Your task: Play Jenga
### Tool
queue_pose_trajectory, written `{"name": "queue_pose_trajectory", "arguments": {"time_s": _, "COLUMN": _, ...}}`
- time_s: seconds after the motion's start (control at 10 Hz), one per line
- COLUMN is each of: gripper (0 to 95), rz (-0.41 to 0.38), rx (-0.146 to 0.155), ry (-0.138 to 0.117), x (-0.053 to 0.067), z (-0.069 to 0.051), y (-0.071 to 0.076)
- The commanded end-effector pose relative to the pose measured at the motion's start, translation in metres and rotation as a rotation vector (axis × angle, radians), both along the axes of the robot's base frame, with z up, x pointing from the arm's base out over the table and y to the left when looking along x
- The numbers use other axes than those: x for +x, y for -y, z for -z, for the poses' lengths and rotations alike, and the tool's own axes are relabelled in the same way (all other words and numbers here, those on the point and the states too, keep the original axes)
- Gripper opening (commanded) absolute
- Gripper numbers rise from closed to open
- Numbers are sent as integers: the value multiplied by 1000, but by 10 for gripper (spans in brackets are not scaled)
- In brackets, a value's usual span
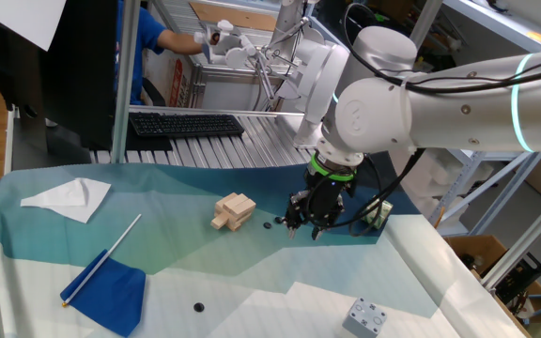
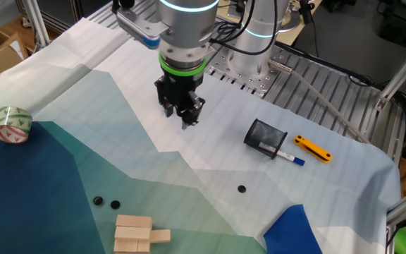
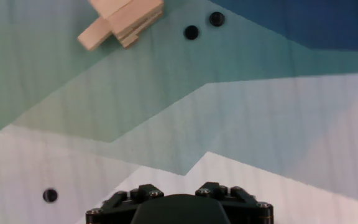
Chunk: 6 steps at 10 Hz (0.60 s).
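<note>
Approach step, I'd say — pincer (image 1: 303, 229) hovers w/ nothing in it, fingers parted. Jenga (image 1: 233, 211) sits on bench (image 1: 280, 291), apart from pincer, one block jutting out. Next: line up w/ that block.

- The Jenga (image 3: 122, 22) stack lies at the top edge, partly cut off, with one pale block sticking out toward the lower left.
- Two small black discs (image 3: 191, 32) sit just right of it, close together.
- A third black disc (image 3: 50, 195) lies well apart, at lower left.
- The table (image 3: 241, 124) wears a cloth of teal, blue and white patches.
- The pincer's black base (image 3: 179, 204) fills the bottom edge; its fingers are spread apart.
</note>
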<state>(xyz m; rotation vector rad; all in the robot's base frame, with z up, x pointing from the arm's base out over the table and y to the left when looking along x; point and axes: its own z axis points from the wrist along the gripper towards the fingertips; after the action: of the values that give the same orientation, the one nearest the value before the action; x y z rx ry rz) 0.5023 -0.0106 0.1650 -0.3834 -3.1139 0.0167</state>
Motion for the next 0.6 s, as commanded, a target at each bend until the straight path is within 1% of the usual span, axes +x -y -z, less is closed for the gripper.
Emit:
{"name": "queue_pose_trajectory", "arguments": {"time_s": 0.1, "gripper": 0, "rz": 104, "rx": -2, "ry": 7, "x": 1, "z": 2, "y": 4}}
{"name": "queue_pose_trajectory", "arguments": {"time_s": 0.3, "gripper": 0, "rz": 154, "rx": 11, "ry": 7, "x": 2, "z": 1, "y": 4}}
{"name": "queue_pose_trajectory", "arguments": {"time_s": 0.6, "gripper": 0, "rz": 241, "rx": 29, "ry": 6, "x": 9, "z": -2, "y": 4}}
